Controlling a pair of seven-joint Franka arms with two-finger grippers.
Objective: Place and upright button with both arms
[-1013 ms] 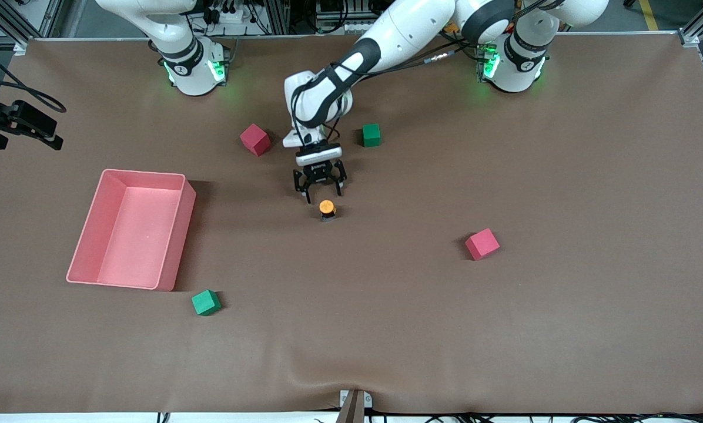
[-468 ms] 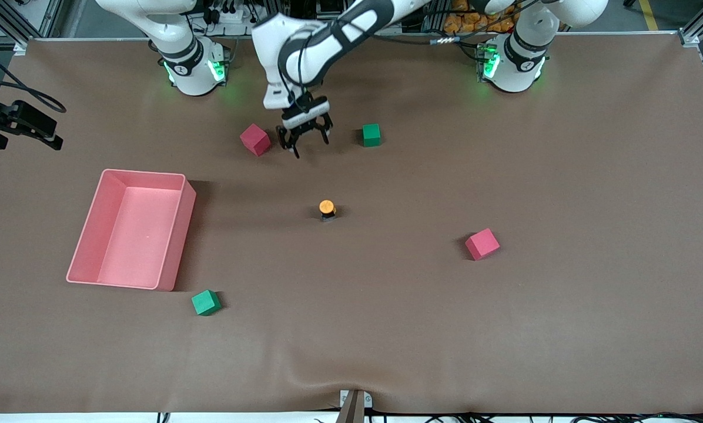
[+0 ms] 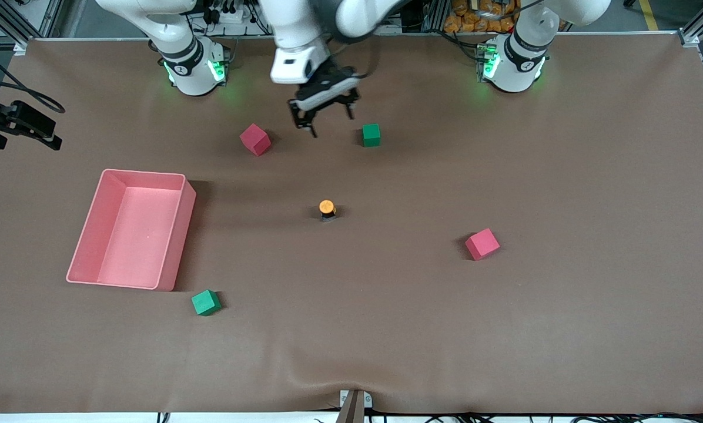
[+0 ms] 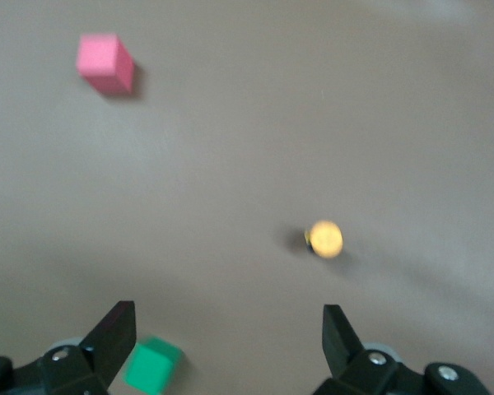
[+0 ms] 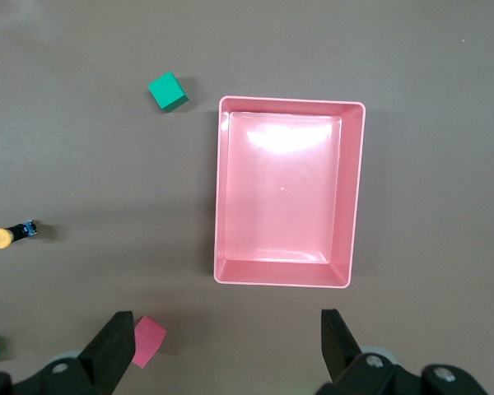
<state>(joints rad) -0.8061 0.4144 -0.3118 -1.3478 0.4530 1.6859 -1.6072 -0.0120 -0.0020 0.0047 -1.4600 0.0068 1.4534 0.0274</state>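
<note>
1. Front view shows the button (image 3: 327, 209) standing upright, orange cap up, mid-table (image 3: 504, 329), well apart from every cube.
2. My left gripper (image 3: 325, 115) hangs over the table, jaws wide and empty.
3. My right gripper (image 5: 222, 350), jaws wide, waits above the pink tray (image 5: 354, 197).
4. Placing looks done; only retreat remains.

Front view: high camera facing both arm bases, taking in the whole brown-covered bench (image 3: 504, 329).
Left wrist view: angled downward from high over the bench, past its own hand (image 4: 229, 337).
Right wrist view: straight down, high, over the pink rectangular plastic tray (image 5: 354, 193).
Shared by all three: the small orange-capped, black-bodied button (image 3: 327, 209) (image 4: 323, 239) (image 5: 8, 236).
</note>
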